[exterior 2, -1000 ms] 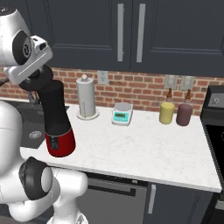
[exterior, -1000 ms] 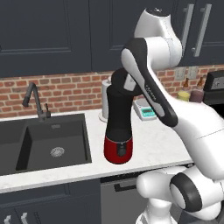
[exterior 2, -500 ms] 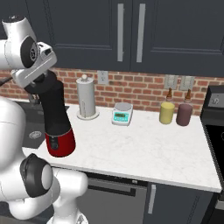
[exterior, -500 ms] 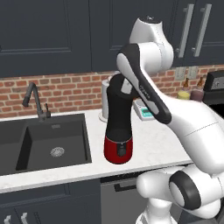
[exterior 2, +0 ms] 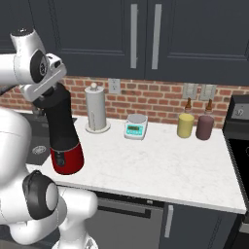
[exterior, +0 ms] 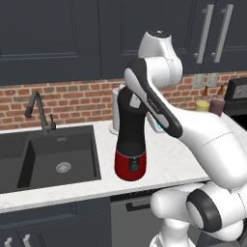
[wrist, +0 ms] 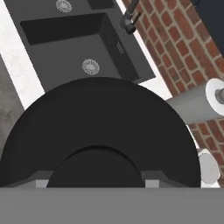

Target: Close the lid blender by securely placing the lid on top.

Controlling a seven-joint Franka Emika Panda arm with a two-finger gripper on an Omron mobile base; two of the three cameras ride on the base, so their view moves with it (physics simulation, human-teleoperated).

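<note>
The lid (wrist: pixel 100 131) sits atop the blender (exterior: pixel 130 140) on the worktop (exterior 2: pixel 160 160) beside the sink (exterior: pixel 58 154), apparently placed; the end effector (exterior 2: pixel 53 92) is still grasping it. Release and retreat probably remain.

One blender (exterior 2: pixel 63 133), one lid (wrist: pixel 99 131), two canisters (exterior 2: pixel 185 125).

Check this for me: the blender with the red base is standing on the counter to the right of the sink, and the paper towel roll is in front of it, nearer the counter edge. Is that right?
Not quite. The blender does stand on the counter to the right of the sink, but the paper towel roll is behind it, by the brick wall, not nearer the counter edge. The right base view shows this.
</note>
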